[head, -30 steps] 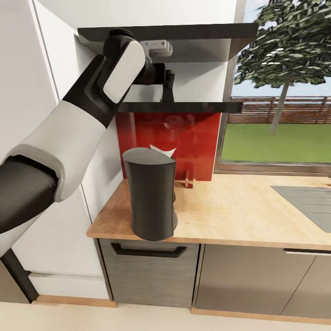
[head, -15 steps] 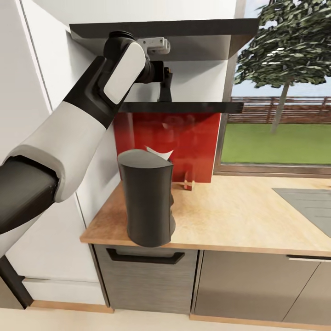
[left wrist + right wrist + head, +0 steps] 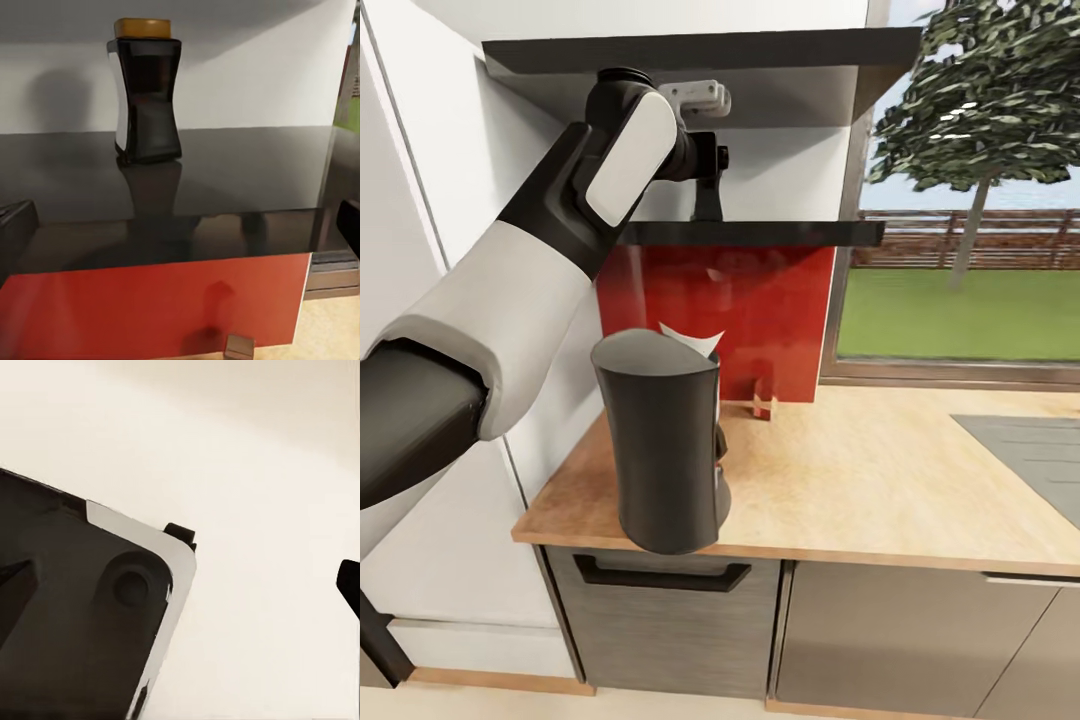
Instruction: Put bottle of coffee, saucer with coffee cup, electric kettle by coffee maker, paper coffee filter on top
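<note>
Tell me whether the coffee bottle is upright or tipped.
Upright: the bottle of coffee stands on its base on the kitchen shelf, amber lid on top.

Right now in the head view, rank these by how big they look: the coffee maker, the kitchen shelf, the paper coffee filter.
1. Coffee maker, though it stands nearest the camera.
2. Kitchen shelf, a thin edge-on strip.
3. Paper coffee filter, only a tip visible.

No legible text, brand, number or sign appears in any view. The small dark, nearly black glass jar with an amber-brown lid, standing on the glossy black slab shelf, carries a white label on its side, seen edge-on and unreadable. The tall dark grey coffee machine on the light wood-grain desk bears no visible marking.
</note>
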